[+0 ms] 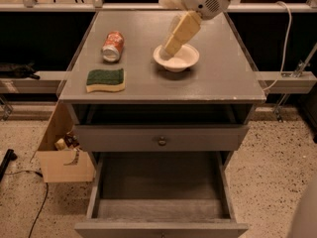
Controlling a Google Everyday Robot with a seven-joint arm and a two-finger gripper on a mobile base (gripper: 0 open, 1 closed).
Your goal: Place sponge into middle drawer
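Observation:
The sponge (105, 79), dark green on top with a pale yellow layer beneath, lies flat near the front left of the cabinet top (223, 78). My gripper (167, 51) hangs over the left rim of a white bowl (181, 59), well to the right of the sponge and apart from it. It holds nothing that I can see. The middle drawer (161, 182) is pulled out below, its pale grey floor showing with nothing in it.
A red-orange soda can (113, 45) lies on its side behind the sponge. A shut drawer front with a round knob (162, 141) sits above the open drawer. A cardboard box (64, 155) stands on the floor at the left, and a cable (285, 43) hangs at the right.

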